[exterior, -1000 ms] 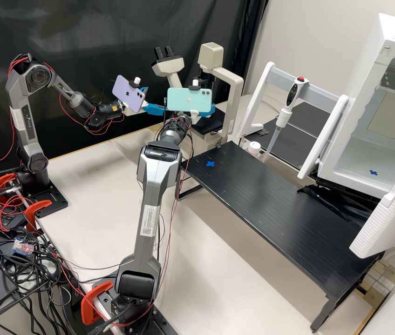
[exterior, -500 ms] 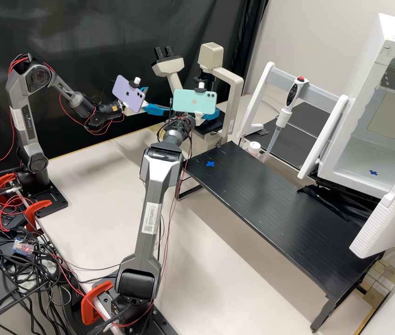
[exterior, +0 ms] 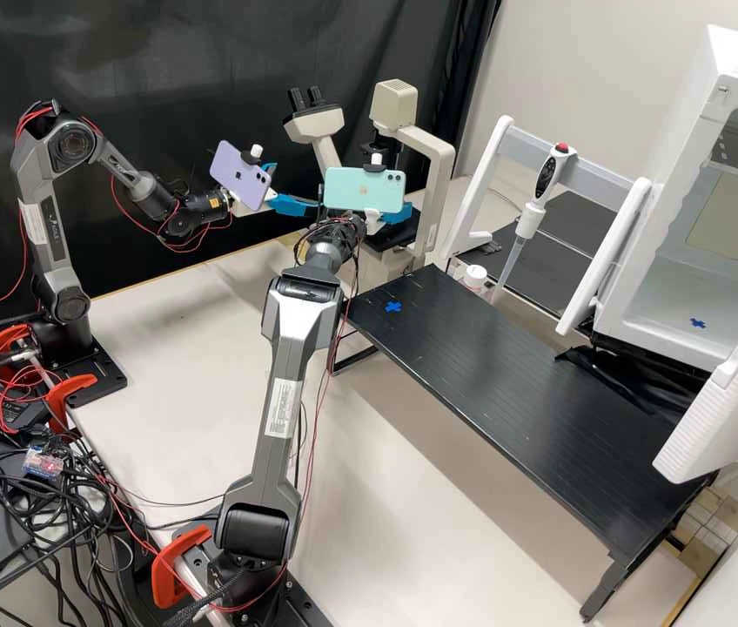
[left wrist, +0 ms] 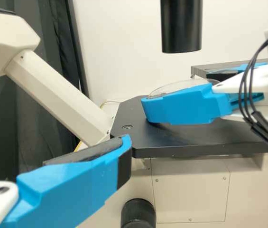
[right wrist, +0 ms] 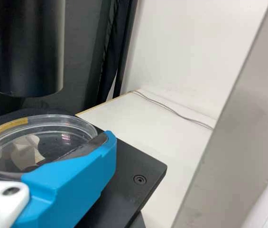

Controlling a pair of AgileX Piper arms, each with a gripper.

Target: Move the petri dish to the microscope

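In the high view my left gripper (exterior: 289, 188) stands open left of the microscope (exterior: 315, 124); one of its fingers (left wrist: 72, 190) shows in the left wrist view, in front of the stage (left wrist: 200, 145). My right gripper (exterior: 397, 214) is at the microscope stage, partly behind its phone. In the right wrist view, the right gripper (right wrist: 46, 132) is shut on the clear petri dish (right wrist: 34, 147), below a black cylinder. The dish (left wrist: 176, 88) lies flat over the stage in the left wrist view, partly behind a blue finger; whether it touches the stage I cannot tell.
A black raised shelf (exterior: 508, 392) runs from the microscope toward the front right. Beyond it stand a pipette (exterior: 526, 218) in its frame, a small white-capped container (exterior: 474, 277) and an open white chamber (exterior: 691, 287). The microscope's slanted arm (left wrist: 60, 92) is near the left gripper.
My right gripper has shifted slightly to the right in the high view, mostly in the first half second, and is now nearly still. The left arm has not moved.
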